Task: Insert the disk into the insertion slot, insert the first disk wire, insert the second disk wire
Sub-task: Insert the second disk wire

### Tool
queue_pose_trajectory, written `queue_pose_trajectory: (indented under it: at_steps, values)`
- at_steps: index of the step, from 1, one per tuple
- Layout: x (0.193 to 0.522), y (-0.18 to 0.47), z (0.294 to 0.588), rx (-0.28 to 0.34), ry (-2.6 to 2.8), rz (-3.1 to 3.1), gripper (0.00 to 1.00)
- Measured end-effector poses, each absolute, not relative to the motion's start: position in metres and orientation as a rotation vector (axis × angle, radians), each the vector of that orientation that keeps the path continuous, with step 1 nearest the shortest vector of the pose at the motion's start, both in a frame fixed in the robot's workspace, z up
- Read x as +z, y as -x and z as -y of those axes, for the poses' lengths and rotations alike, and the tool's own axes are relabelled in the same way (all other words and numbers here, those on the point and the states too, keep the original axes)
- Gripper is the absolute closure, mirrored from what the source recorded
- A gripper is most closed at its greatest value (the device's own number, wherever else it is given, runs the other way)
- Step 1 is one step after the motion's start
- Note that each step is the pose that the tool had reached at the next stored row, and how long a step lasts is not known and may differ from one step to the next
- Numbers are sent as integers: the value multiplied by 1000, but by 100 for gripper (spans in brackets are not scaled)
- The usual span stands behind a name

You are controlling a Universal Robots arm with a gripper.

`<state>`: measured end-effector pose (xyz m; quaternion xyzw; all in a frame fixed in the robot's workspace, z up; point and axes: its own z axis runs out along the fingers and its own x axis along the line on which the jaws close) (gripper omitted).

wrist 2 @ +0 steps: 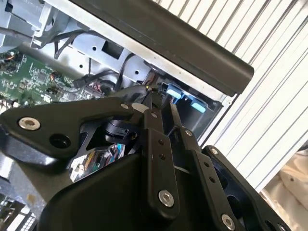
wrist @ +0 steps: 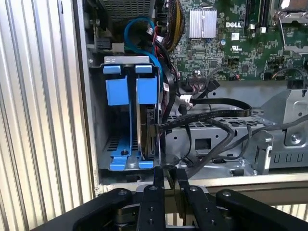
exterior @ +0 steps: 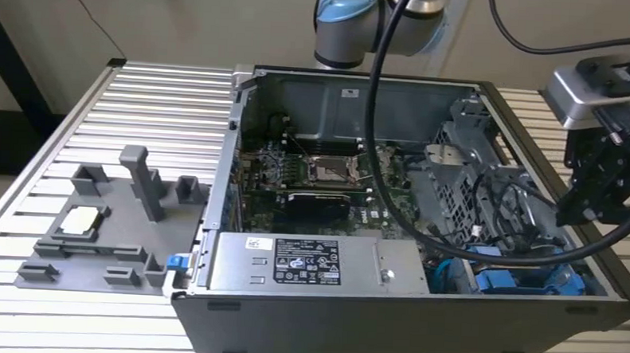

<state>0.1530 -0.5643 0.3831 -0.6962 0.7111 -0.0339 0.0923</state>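
Observation:
The disk (wrist: 146, 126) stands edge-on in its blue carrier (wrist: 147, 89) inside the insertion slot (wrist: 98, 144) of the grey drive cage. A black wire (wrist: 207, 115) runs to a connector on the disk's exposed edge, and a blue wire (wrist: 137, 24) loops above the cage. My gripper (wrist: 168, 169) hovers just outside the case wall, in line with the disk, with its fingers (wrist 2: 155, 144) close together and the end of a black cable between them. In the exterior view, the gripper (exterior: 581, 210) hangs over the case's right side, above the blue carriers (exterior: 529, 279).
The open computer case (exterior: 393, 331) holds a motherboard (exterior: 315, 172), a grey power-supply box (exterior: 301, 264) and loose black cables (exterior: 505, 209). A thick black hose (exterior: 377, 107) from the arm crosses the case. A grey fixture (exterior: 111, 215) stands on the slatted table at the exterior view's left.

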Motion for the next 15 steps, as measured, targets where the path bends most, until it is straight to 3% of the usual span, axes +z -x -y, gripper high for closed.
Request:
queue_pose_trajectory:
  at_steps: [8, 15]
  values:
    - [382, -152, 561, -114, 2068, -2095, 76]
    - [382, -150, 561, -126, 2066, -2092, 62]
